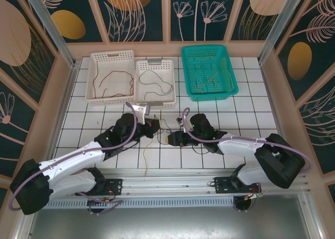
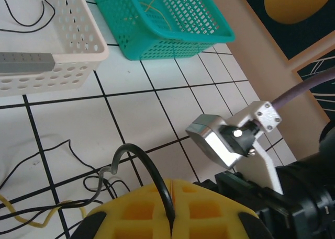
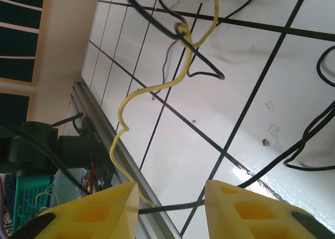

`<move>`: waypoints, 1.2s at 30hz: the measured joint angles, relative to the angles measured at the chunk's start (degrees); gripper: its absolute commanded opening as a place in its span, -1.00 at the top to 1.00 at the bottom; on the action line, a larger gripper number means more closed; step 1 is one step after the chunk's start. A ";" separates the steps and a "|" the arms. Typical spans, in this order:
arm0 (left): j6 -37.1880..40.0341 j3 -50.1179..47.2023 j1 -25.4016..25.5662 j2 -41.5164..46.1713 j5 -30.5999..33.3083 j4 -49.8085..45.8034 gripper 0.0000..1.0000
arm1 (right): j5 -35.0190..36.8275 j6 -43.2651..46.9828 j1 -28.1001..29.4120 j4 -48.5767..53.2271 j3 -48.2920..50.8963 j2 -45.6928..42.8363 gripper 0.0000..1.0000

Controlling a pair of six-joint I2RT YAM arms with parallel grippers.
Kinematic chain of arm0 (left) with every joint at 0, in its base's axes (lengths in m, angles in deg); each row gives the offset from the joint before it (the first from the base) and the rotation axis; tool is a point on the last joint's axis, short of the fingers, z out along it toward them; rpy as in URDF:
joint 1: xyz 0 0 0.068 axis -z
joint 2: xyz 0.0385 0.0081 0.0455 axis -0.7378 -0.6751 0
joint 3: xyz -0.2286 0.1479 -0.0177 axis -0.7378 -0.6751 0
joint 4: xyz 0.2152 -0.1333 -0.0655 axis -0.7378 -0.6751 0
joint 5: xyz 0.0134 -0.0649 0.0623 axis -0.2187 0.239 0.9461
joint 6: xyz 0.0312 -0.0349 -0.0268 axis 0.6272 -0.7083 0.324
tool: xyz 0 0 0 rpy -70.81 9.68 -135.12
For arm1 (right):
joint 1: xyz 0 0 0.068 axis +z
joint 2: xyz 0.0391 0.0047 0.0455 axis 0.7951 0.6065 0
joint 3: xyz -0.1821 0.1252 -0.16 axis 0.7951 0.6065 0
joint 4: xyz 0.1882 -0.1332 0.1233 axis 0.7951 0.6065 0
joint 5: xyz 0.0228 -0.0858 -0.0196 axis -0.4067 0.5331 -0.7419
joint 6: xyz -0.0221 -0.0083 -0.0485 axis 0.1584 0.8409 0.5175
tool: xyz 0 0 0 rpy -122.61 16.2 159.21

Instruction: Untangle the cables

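Clamps the black cable (image 2: pixel 156 172) between the pressed-together pads of the left gripper (image 2: pixel 171 198), probably to anchor it for pulling free of the yellow cable (image 3: pixel 157 87), both lying knotted on the table (image 1: pixel 251 118) between the arms. Holds the right gripper (image 3: pixel 171 197) spread low over that tangle, seemingly ready to take a strand. Counts two grippers, one yellow cable, black loops too crossed to number, and three baskets behind: two white baskets (image 1: pixel 92 77), one teal basket (image 1: pixel 209 46)

Thin black cable (image 2: pixel 157 176): you lose its end between pressed-together yellow foam pads (image 2: pixel 204 207), 6 o'clock. Thin yellow cable (image 3: pixel 121 118): lower end hidden, 7 o'clock.
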 measured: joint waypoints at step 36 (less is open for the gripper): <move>0.15 24.33 0.37 -5.03 2.64 2.12 1.00 | 10.12 5.49 -9.66 6.38 2.05 -24.50 -0.03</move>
